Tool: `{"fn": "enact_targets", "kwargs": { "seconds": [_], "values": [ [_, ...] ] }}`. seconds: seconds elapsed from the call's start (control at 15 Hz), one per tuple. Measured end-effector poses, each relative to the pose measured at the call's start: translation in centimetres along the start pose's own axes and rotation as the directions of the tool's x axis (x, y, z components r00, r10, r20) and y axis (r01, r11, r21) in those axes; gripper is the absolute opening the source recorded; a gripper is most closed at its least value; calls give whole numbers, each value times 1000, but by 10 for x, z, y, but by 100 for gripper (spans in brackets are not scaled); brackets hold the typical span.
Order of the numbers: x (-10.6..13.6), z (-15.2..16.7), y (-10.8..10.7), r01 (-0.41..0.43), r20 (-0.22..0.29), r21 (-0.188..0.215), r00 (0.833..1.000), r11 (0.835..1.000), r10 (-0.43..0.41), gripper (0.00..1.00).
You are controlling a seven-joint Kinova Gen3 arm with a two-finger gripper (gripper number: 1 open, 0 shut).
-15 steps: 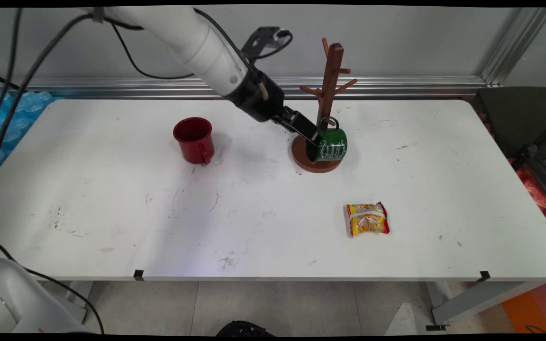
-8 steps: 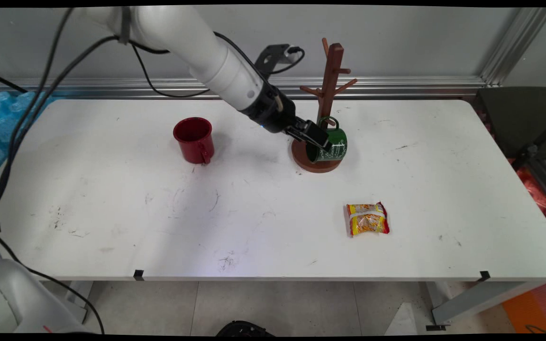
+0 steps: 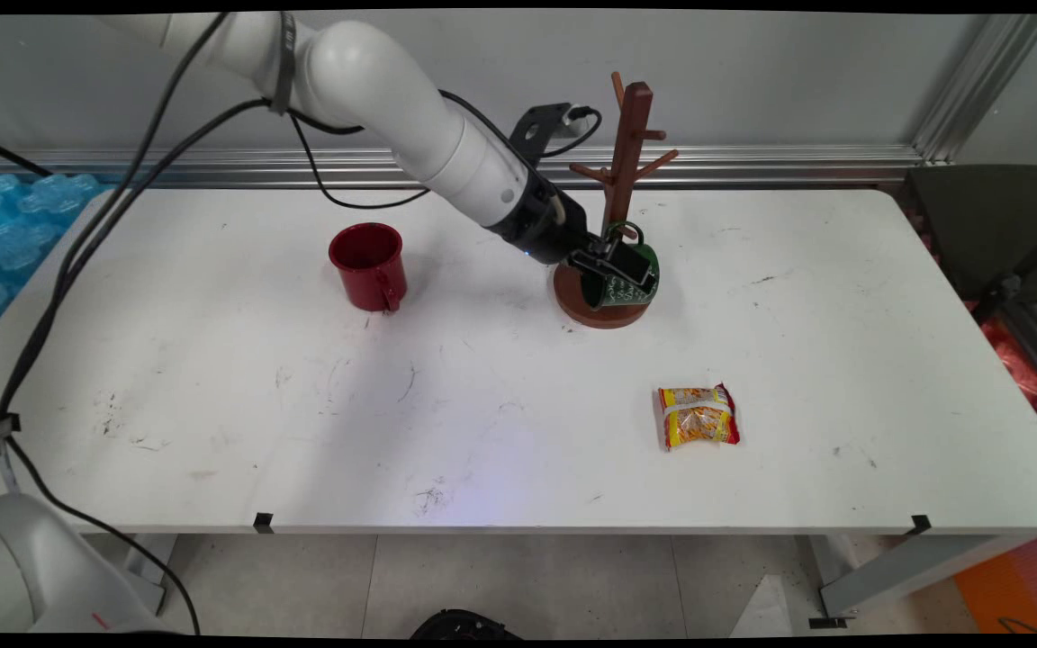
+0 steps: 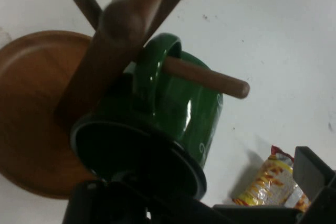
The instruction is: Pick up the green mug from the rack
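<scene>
Looking down from the main view, you have the end effector (image 3: 613, 267) at the green mug (image 3: 631, 279), which hangs by its handle on a low peg of the brown wooden mug tree (image 3: 624, 162). The mug lies tilted on its side over the tree's round base (image 3: 572, 301), its dark mouth facing the arm. In the hand view the mug (image 4: 184, 114) fills the centre, the peg (image 4: 210, 78) passes through its handle, and the end effector's black linkage sits right against the rim of the mouth. One finger (image 4: 315, 182) stands well off to the side, so you can read the end effector as spread apart, not clamped on the mug. On the desk (image 3: 212, 387), a red mug (image 3: 368, 265) stands upright well apart toward the arm's side, and a yellow snack packet (image 3: 698, 417) lies nearer the front edge.
</scene>
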Motion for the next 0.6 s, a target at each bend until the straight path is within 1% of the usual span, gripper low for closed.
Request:
{"fn": "enact_targets", "kwargs": {
  "seconds": [0.2,0.27,0.6],
  "values": [
    [0,8,-2,0,-5,-6,1000,1000,0,100],
    [0,10,-2,0,-6,-7,1000,1000,0,0],
    [-2,16,-2,-7,-9,-16,1000,1000,7,0]
  ]
}}
